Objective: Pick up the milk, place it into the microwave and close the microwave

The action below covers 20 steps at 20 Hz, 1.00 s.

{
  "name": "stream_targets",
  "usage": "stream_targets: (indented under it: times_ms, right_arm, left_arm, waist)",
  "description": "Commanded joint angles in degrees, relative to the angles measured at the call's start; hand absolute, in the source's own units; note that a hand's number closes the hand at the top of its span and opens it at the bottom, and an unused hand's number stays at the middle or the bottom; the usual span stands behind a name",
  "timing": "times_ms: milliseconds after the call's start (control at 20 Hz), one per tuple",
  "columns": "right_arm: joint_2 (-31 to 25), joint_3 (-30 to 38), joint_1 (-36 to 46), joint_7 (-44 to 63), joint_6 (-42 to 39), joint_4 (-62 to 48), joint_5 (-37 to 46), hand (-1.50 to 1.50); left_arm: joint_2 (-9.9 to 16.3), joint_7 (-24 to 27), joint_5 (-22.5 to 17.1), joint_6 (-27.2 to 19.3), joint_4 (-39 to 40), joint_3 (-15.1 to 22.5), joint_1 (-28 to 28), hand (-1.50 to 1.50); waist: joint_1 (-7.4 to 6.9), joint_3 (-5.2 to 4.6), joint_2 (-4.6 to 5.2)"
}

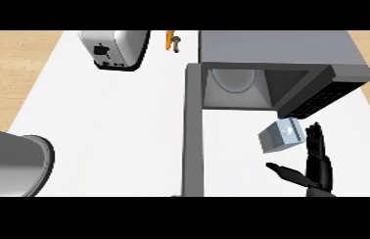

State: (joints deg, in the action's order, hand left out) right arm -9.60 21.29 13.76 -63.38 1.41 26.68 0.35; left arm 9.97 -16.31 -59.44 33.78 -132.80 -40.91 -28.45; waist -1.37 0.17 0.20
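Note:
The milk is a small pale carton, tilted, lying on the white counter just in front of the microwave's open cavity. My right hand comes in from the lower right with straight fingers and the thumb spread to the left. The carton sits just left of the fingertips and above the thumb; whether they touch is unclear. The microwave door is swung wide open toward me, and a round glass turntable shows inside. My left hand is out of sight.
A silver toaster stands at the back left. An orange-handled utensil lies beside the microwave. A large grey pot sits at the lower left edge. Wooden floor shows beyond the counter's left side.

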Motion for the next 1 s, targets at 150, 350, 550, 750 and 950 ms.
stream_targets:
  times_ms: [150,350,550,750,950]
  right_arm:
    - [-0.8,1.38,4.35,-8.59,-5.87,-6.46,-1.21,-1.5]
    - [1.37,0.92,5.96,-8.78,-7.39,-7.84,-1.13,1.5]
    - [0.69,-0.77,7.44,-10.31,-5.88,-8.24,1.3,1.5]
    - [2.05,0.38,9.06,-11.13,-2.85,-7.65,0.57,1.5]
    - [2.94,-1.16,9.05,-11.79,-8.95,-5.18,0.73,1.5]
  left_arm:
    - [0.24,-0.76,-1.65,2.3,0.73,-1.49,-0.21,-1.5]
    - [1.54,-2.02,-1.6,-1.35,-0.07,-1.11,2.29,-1.5]
    - [0.5,-2.2,-0.85,1.18,1.64,-0.02,2.28,-1.5]
    - [0.09,-1.91,-2.97,2.55,1.28,-1.65,0.59,-1.5]
    - [-0.23,-1.33,-1.39,4.44,4.56,-1.92,1.96,-1.5]
  waist:
    - [0.04,0.01,0.08]
    - [0.15,0.06,0.23]
    - [-0.26,0.11,0.48]
    - [-0.78,0.11,0.37]
    - [0.03,-0.01,0.19]
